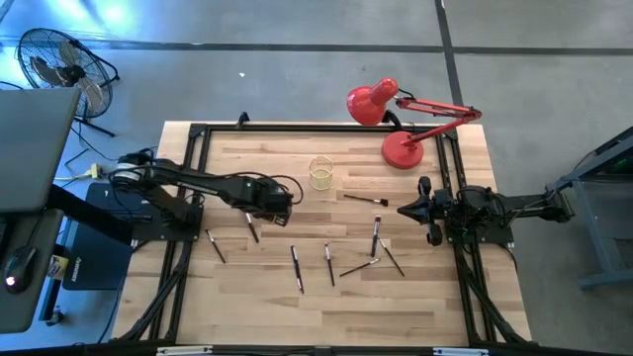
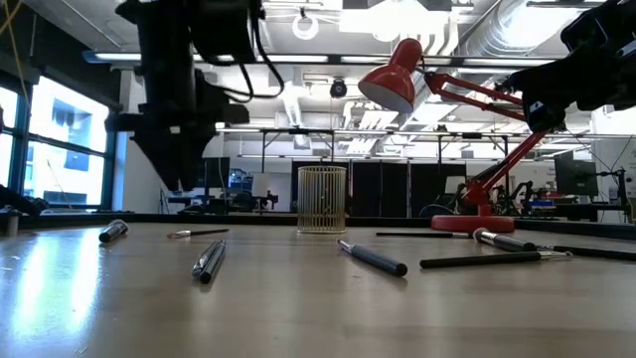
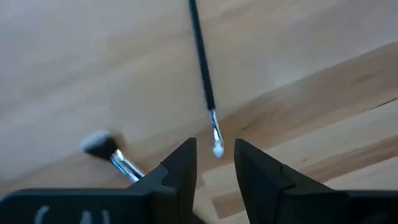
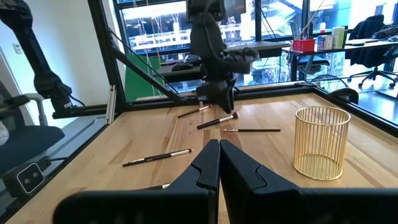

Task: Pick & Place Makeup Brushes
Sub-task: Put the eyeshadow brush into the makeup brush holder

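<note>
Several thin dark makeup brushes lie flat and scattered on the wooden table (image 1: 297, 316), such as one (image 1: 250, 225) near the left arm and others (image 1: 329, 264) (image 1: 376, 235) mid-table. My left gripper (image 3: 214, 144) hangs open, pointing down over that brush. The brush's white tip (image 3: 217, 149) lies in line with the gap between the fingers, and a fluffy-headed brush (image 3: 99, 144) lies beside it. In the low view the left gripper (image 2: 184, 179) stands above the tabletop. My right gripper (image 4: 219, 148) waits shut at the table's right edge (image 1: 425, 208).
A gold wire cup (image 1: 321, 173) stands upright toward the far side of the table, also in the low view (image 2: 322, 199). A red desk lamp (image 1: 396, 124) sits at the far right corner. One brush (image 1: 366, 200) lies between cup and right arm. Black frame rails run along the table edges.
</note>
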You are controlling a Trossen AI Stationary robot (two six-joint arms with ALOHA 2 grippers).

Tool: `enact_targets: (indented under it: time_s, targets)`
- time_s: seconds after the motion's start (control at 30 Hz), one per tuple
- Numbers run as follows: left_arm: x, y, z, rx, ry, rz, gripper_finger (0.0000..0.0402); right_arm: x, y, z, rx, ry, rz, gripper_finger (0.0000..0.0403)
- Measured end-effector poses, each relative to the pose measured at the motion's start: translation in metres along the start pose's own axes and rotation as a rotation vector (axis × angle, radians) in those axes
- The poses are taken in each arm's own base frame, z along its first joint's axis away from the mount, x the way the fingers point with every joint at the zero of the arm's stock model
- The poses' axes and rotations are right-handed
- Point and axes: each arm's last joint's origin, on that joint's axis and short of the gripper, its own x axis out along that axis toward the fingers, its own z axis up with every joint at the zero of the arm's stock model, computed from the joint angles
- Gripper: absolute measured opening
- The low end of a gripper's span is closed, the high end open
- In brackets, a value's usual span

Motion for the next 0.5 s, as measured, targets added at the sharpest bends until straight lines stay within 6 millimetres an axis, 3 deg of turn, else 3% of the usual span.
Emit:
enact_targets:
  time_s: [0.23,0.5]
  targets:
    - [0.028,-0.006,0.005,0.015,0.143,0.017,0.0112,0.0,0.0,0.0,0.0,0.0,0.0,0.0005]
    - [0.032,-0.009,0.01,0.012,0.15,-0.018,0.0112,0.0,0.0,0.0,0.0,0.0,0.0,0.0005]
